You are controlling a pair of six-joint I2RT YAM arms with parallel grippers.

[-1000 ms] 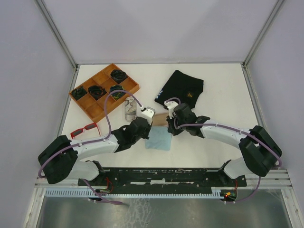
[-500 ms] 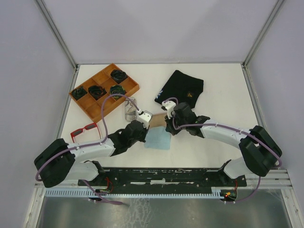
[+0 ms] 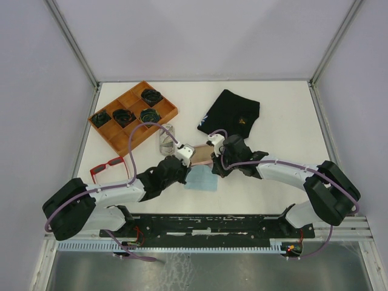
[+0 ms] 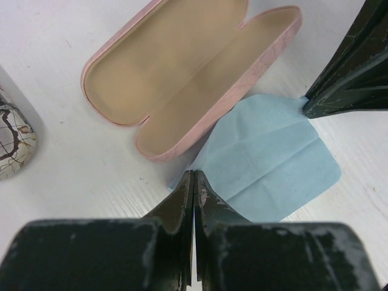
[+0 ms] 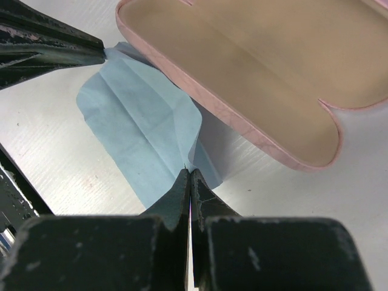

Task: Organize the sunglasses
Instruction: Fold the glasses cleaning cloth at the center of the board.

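The red-framed sunglasses [image 3: 109, 164] lie with their arms open on the table at the left, away from both grippers. A light blue cloth [image 3: 200, 180] is held up at its far edge in front of the open pink case [image 3: 203, 154]. My left gripper [image 4: 194, 174] is shut on the cloth's [image 4: 273, 163] far-left corner. My right gripper [image 5: 190, 170] is shut on the far-right corner, where the cloth [image 5: 139, 127] rises in a small fold. The two grippers face each other across the cloth, the left gripper [image 3: 190, 170] and the right gripper [image 3: 213, 171]. The pink case [image 4: 170, 66] holds nothing.
A grey patterned case [image 3: 165, 139] lies just left of the pink case. A wooden compartment tray [image 3: 124, 140] with dark bundles sits at the back left. A black fabric pouch [image 3: 231, 113] lies at the back centre.
The left gripper has moved slightly nearer. The right gripper has shifted a little nearer. The cloth has barely moved.
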